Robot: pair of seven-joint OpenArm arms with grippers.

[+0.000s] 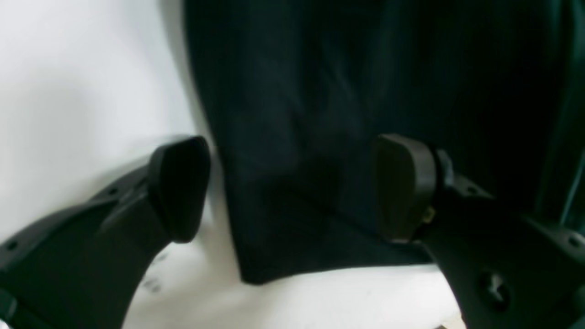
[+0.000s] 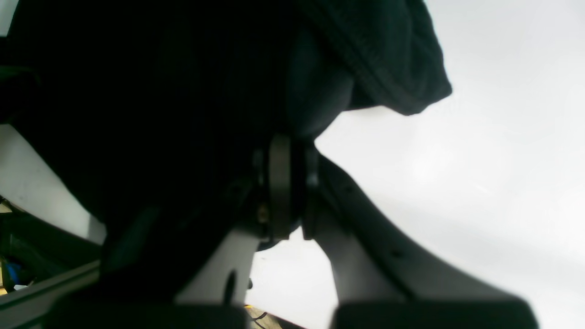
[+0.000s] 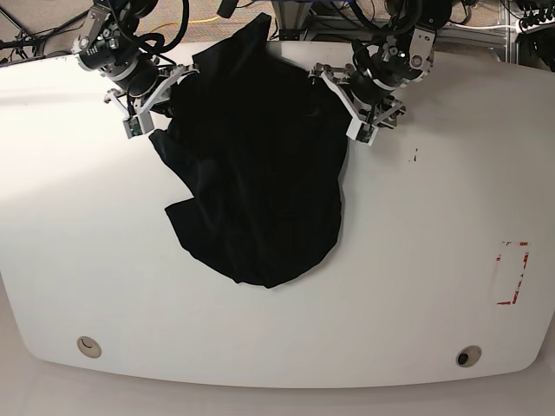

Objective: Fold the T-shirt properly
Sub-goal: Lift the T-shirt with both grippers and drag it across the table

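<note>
A: Base view: T-shirt (image 3: 256,182) lies rumpled, print side not showing, on the white tabletop (image 3: 434,286). Its long axis runs from the far edge toward the near side, a bit diagonal. Both arms sit at the far end, one on each flank.

B: Which claw's closer?

A: Both are at the cloth. The left claw (image 1: 292,192) is spread wide and holds nothing; a cloth edge and corner lie between its pads (image 1: 180,187), one pad over bare tabletop, the other over fabric. Whether the pads touch, can't tell.

B: Right one?

A: The right claw (image 2: 288,187) is pinched closed with the T-shirt bunched over it, likely gripping an edge. That arm angles inward at the far corner, wrist low.

B: Next?

A: Probably the left one closes on that edge.
</note>
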